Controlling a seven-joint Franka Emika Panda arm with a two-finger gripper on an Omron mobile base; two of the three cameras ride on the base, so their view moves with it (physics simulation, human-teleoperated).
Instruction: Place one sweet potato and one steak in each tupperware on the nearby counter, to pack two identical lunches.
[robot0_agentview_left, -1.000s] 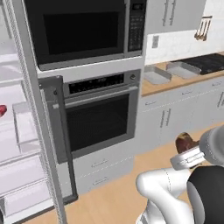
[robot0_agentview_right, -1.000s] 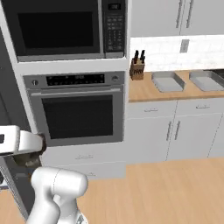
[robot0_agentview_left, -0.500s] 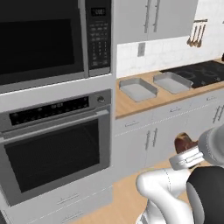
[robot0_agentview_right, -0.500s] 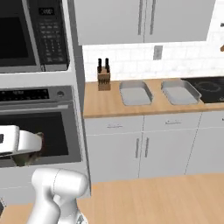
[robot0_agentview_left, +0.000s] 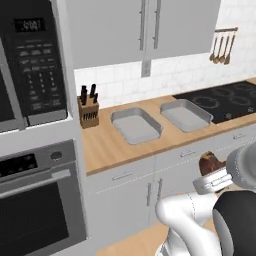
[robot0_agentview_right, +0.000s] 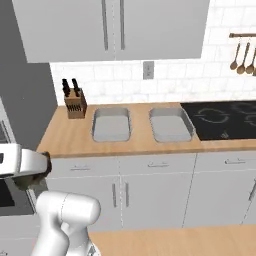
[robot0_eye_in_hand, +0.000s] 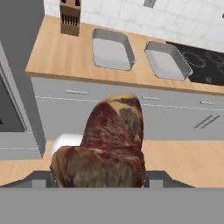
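Two tupperware (robot0_eye_in_hand: 112, 48) (robot0_eye_in_hand: 167, 59) on counter (robot0_eye_in_hand: 57, 54); gripper (robot0_eye_in_hand: 99, 177) w/ steak (robot0_eye_in_hand: 109, 142).

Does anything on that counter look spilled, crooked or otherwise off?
Nothing stands out. Both tupperware trays sit flat and empty on the counter, side by side, and the knife block is upright. The steak is in the gripper.

No text can be read anywhere. The microwave (robot0_agentview_left: 30, 65), at the upper left of the left base view, has a small display (robot0_agentview_left: 28, 24) with pale digits and a keypad (robot0_agentview_left: 37, 80) below it, all too blurred to make out. The oven (robot0_agentview_left: 37, 210) under it has a panel (robot0_agentview_left: 17, 167) with faint marks, likewise unreadable.
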